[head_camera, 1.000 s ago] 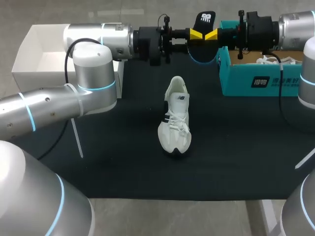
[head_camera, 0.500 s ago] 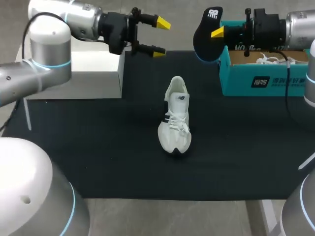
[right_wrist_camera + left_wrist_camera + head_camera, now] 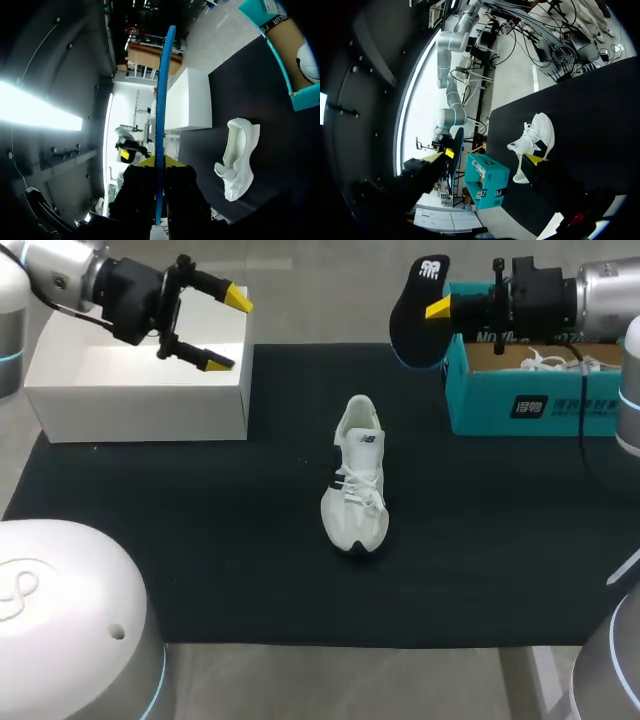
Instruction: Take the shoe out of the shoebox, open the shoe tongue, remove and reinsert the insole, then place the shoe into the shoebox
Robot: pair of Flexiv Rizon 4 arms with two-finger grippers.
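Observation:
A white shoe (image 3: 358,480) lies on the black mat (image 3: 200,540) at mid-table, toe toward the front; it also shows in the wrist views (image 3: 536,142) (image 3: 238,156). My right gripper (image 3: 437,308) is shut on a black insole (image 3: 418,310), held upright in the air beside the teal shoebox (image 3: 520,400). In the right wrist view the insole (image 3: 160,100) stands edge-on between the fingers of the right gripper (image 3: 156,162). My left gripper (image 3: 217,328) hangs open and empty over the white box (image 3: 140,390), far from the insole. Its own view shows the left gripper (image 3: 489,157) spread wide.
The teal shoebox (image 3: 487,180) (image 3: 280,55) at the back right holds a second white shoe (image 3: 548,362). The white box (image 3: 192,105) stands open at the back left corner of the mat.
The left gripper let go of the insole, opened wide and drew back left, over the white box. The right gripper kept the insole and barely moved.

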